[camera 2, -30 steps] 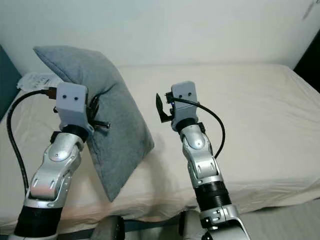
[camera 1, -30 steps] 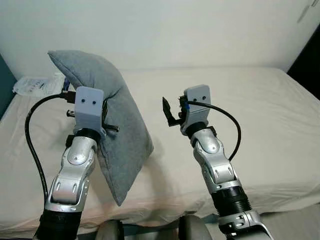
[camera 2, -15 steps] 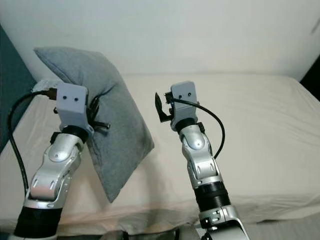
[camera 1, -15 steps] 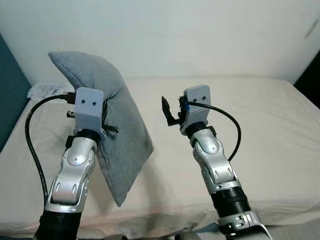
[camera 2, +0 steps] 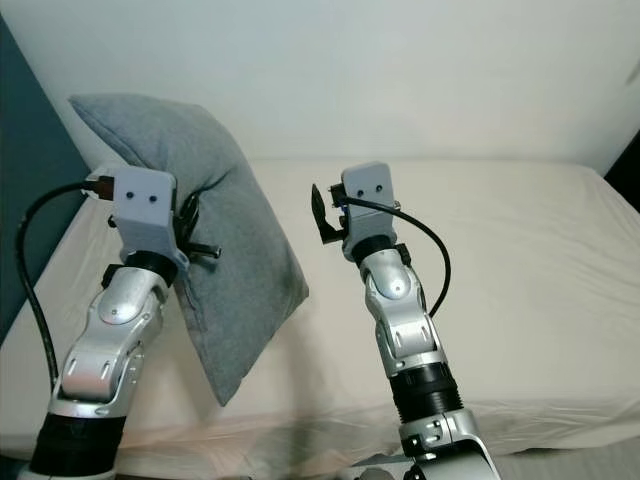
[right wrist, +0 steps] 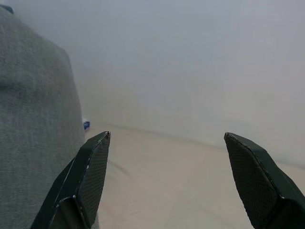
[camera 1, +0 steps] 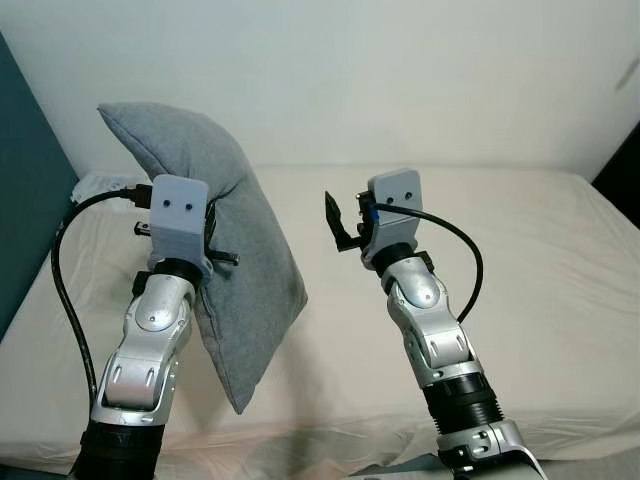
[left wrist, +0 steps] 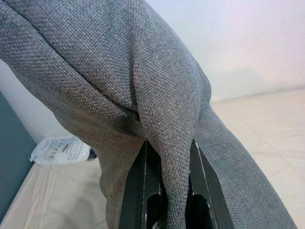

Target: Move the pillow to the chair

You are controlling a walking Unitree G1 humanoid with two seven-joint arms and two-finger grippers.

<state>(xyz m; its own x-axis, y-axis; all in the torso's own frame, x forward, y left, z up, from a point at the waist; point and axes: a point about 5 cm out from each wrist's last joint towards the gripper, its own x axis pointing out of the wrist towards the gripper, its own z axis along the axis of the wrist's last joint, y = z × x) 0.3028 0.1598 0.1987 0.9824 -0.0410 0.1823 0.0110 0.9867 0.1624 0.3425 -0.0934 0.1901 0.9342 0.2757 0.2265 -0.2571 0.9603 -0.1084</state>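
Cream bed (camera 1: 540, 260) against white wall (camera 1: 400, 70), teal panel (camera 1: 25, 230) left.

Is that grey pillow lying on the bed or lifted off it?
Lifted. The left gripper pinches a fold of the pillow, which hangs upright, its bottom corner above the bed.

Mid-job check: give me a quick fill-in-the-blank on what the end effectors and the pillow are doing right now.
1. The grey pillow is clamped in the ____ end effector.
2. The right end effector has its fingers ____ and holds nothing.
3. The pillow hangs above a cream-coloured ____.
4. A white plastic packet lies near the bed's corner, beside the ____ wall.

Missing words: left; open; bed; teal
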